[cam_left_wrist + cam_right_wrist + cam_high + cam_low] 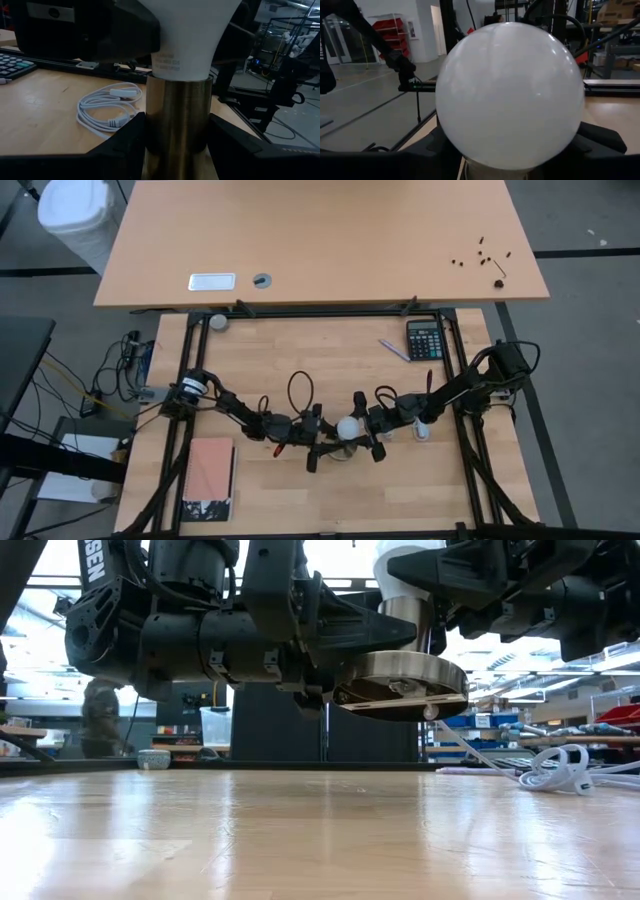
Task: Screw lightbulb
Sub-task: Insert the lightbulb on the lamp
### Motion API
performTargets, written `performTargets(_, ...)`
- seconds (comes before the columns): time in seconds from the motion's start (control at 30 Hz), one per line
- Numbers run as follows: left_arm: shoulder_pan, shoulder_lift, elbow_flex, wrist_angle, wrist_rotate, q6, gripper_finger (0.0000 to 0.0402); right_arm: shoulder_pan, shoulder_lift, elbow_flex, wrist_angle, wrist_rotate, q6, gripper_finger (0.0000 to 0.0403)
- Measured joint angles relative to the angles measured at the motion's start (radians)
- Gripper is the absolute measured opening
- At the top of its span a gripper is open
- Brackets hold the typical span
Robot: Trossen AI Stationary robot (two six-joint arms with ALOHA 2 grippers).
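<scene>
The white lightbulb (348, 426) stands with its neck (182, 60) in the brass-coloured barrel (177, 115) of a socket with a round metallic base disc (402, 683). My left gripper (328, 448) comes from the table's left and is shut on the socket. My right gripper (364, 428) comes from the right and is shut on the bulb's globe (510, 95). The low view shows the whole socket off the table. The bulb's screw base is hidden inside the barrel. My left gripper pinches the socket's barrel (150, 125) between its two fingers (125, 145), below the bulb's neck, coming level from the table's left. The socket is lifted clear of the table, its base disc slightly tilted. My right gripper has the bulb's globe between its two fingers (600, 142), one on each side below its widest part (570, 125), coming level from the table's right. The bulb stands in the socket, clear of the table.
The socket's white cord (560, 770) lies coiled on the table to the right. A calculator (425, 340) and a pen (394, 350) lie at the far right, a pink notebook (210, 470) at the near left. A second table (320, 240) stands beyond.
</scene>
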Motion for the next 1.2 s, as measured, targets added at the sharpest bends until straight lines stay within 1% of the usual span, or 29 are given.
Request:
performTargets(0.17,0.000,0.000,0.000,-0.001,-0.005,0.000,0.0183,0.002,0.000,0.000,0.000,0.019,0.000,0.0217)
performTargets(0.23,0.000,0.000,0.000,-0.003,-0.014,0.000,0.0183,0.010,0.000,0.000,0.000,0.047,0.000,0.0217)
performTargets(0.33,0.000,0.000,0.000,-0.009,-0.049,0.006,0.0183,0.033,0.000,0.000,-0.010,0.127,-0.001,0.0217)
performTargets(0.47,-0.001,0.000,-0.001,-0.014,-0.124,0.019,0.0183,0.077,0.000,0.000,-0.022,0.271,-0.005,0.0217)
performTargets(0.6,-0.008,0.000,0.000,-0.017,-0.221,0.040,0.0183,0.112,0.000,0.000,-0.030,0.429,-0.005,0.0217)
performTargets(0.7,-0.014,0.000,0.000,-0.026,-0.302,0.058,0.0183,0.125,0.000,0.018,-0.074,0.521,0.014,0.0217)
performTargets(0.8,-0.018,0.001,0.014,-0.077,-0.387,0.056,0.0183,0.124,-0.001,0.070,-0.200,0.597,0.041,0.0217)
performTargets(0.93,-0.026,0.002,0.071,-0.191,-0.487,0.074,0.0183,0.121,-0.001,0.146,-0.379,0.689,0.098,0.0216)
performTargets(1.03,-0.040,0.002,0.109,-0.248,-0.574,0.095,0.0183,0.123,-0.001,0.181,-0.430,0.735,0.118,0.0216)
performTargets(1.2,-0.055,0.002,0.127,-0.254,-0.677,0.109,0.0183,0.138,-0.001,0.198,-0.442,0.857,0.205,0.0216)
